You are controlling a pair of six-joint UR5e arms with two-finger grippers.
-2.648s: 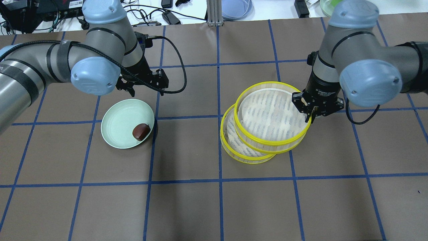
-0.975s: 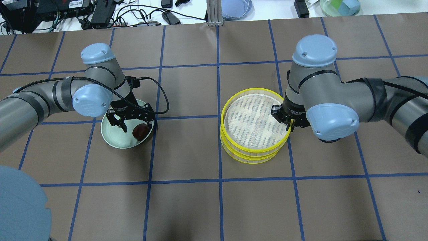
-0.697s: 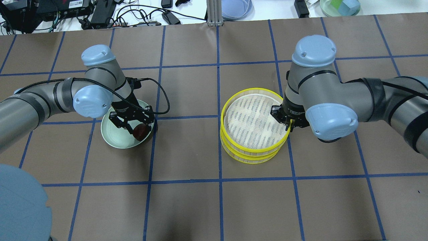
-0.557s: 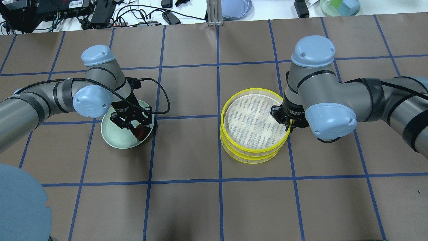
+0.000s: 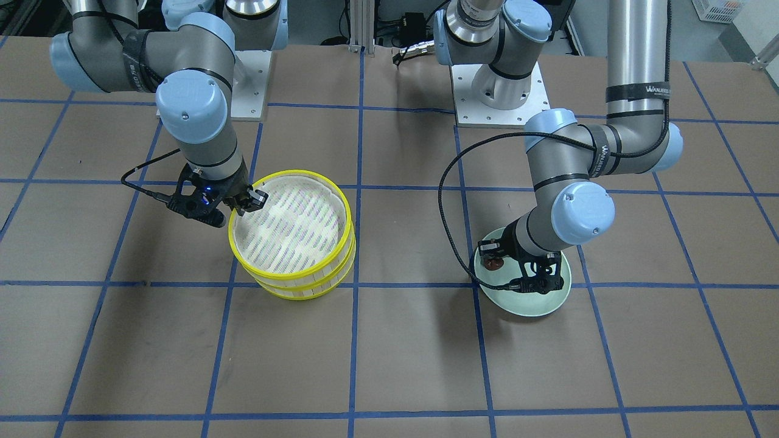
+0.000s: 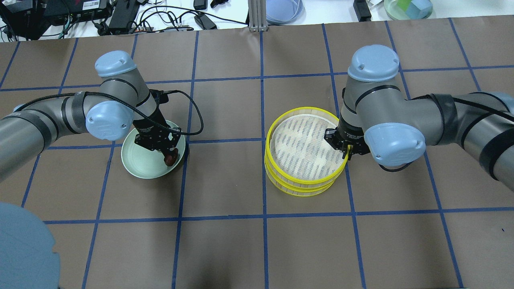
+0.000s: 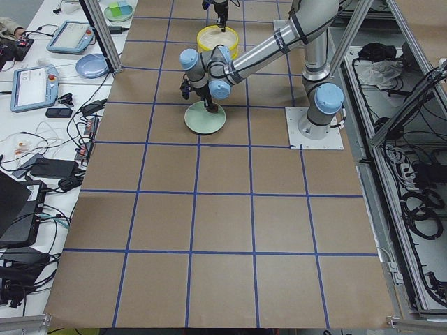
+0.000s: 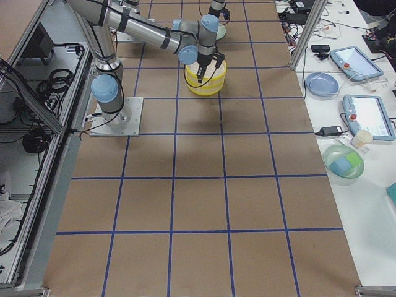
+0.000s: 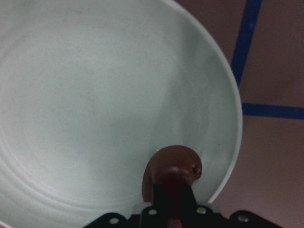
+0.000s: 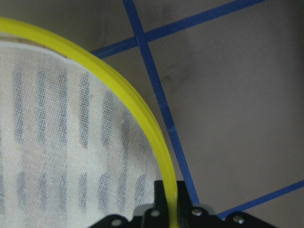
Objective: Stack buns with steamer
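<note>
brown bun (image 6: 170, 159) looks light, glossy, likely soft and slick. grip across its middle with a gentle squeeze or it may squirt out. it sits on the plate (image 6: 136, 162), on the steamer side. left end effector (image 6: 169, 156) is closing on it; 0.6 s ago the fingers were spread around it. right end effector (image 6: 347, 151) is grasping the top steamer tier (image 6: 301, 146) by its rim. that tier is now seated square; it was offset earlier. cream bun not visible.

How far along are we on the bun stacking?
Done: upper steamer tray sits on the lower tray, right end effector gripping its rim. In hand: left end effector closing on the brown bun in the green plate. Left: carrying it into the upper tray.
</note>
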